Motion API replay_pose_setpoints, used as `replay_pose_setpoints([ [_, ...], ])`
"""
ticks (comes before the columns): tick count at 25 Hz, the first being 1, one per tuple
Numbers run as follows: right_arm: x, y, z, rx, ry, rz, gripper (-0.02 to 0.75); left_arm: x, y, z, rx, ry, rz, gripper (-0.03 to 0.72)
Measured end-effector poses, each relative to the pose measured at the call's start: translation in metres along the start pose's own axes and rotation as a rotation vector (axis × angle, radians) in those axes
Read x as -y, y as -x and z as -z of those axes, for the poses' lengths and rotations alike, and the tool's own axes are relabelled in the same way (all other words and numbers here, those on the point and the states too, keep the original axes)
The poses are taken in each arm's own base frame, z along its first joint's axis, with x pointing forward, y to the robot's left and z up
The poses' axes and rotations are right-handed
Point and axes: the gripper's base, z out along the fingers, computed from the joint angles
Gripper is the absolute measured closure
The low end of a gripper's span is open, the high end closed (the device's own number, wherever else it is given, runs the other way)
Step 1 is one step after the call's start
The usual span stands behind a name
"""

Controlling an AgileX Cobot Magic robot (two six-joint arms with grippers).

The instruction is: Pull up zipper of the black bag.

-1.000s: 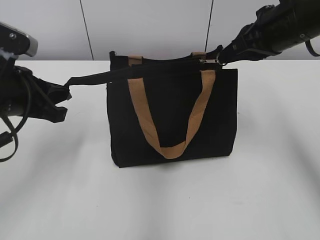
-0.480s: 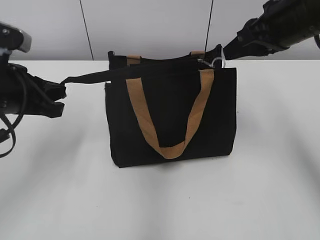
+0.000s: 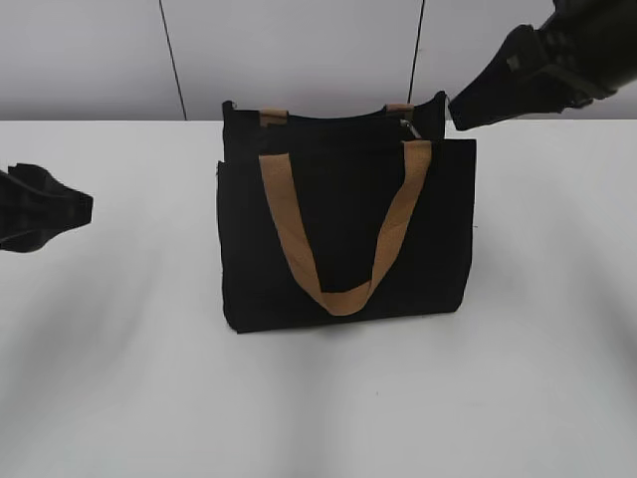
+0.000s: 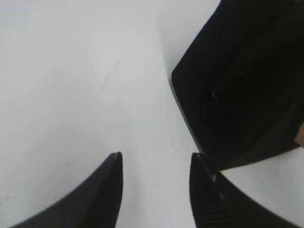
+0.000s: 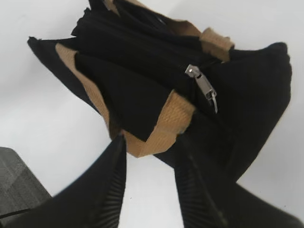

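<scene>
The black bag [image 3: 343, 224] stands upright on the white table with tan strap handles. Its zipper [image 3: 328, 121] runs along the top edge, and the silver pull [image 3: 408, 127] sits at the right end. In the right wrist view the bag [image 5: 142, 90] shows from above with the silver pull [image 5: 202, 85] hanging free. My right gripper [image 3: 460, 112] is open and empty, just right of the bag's top corner; its jaws [image 5: 149, 147] are apart. My left gripper [image 3: 80, 204] is open and empty, well left of the bag. Its jaws [image 4: 154, 159] are over bare table beside a bag corner [image 4: 237, 80].
The white table [image 3: 318, 398] spreads in front of and to both sides of the bag. A grey panelled wall [image 3: 299, 50] stands behind it. A dark grey block [image 5: 14, 185] shows at the lower left of the right wrist view.
My left gripper let go of the black side strap and drew back left; the strap fell back to the bag. My right gripper released the zipper pull and backed off up and right.
</scene>
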Motion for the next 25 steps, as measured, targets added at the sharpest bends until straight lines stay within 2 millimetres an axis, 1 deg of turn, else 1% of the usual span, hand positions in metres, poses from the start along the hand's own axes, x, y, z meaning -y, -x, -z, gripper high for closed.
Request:
replay_pose_setpoints([
  [3, -0.006, -0.008, 0.007, 0.002, -0.006, -0.019, 0.463, 0.006, -0.006, 0.013, -0.062, -0.013, 0.020, 0.338],
  [8, -0.014, -0.033, 0.016, 0.023, -0.046, -0.039, 0.463, 0.007, -0.010, 0.038, -0.090, -0.025, 0.073, 0.338],
  [12, -0.026, -0.054, 0.030, 0.041, -0.072, -0.022, 0.463, 0.005, -0.018, 0.060, -0.127, -0.029, 0.108, 0.339],
  [16, -0.040, -0.070, 0.050, 0.066, -0.115, 0.036, 0.463, 0.003, -0.023, 0.076, -0.147, -0.025, 0.112, 0.339],
  [18, -0.048, -0.079, 0.062, 0.093, -0.131, 0.045, 0.463, 0.002, -0.026, 0.090, -0.128, -0.028, 0.113, 0.339],
  [21, -0.059, -0.090, 0.078, 0.133, -0.161, 0.061, 0.463, 0.000, -0.032, 0.101, -0.145, -0.015, 0.100, 0.339],
  [25, -0.070, -0.110, 0.097, 0.138, -0.226, 0.058, 0.463, -0.005, -0.038, 0.116, -0.140, 0.013, 0.077, 0.338],
])
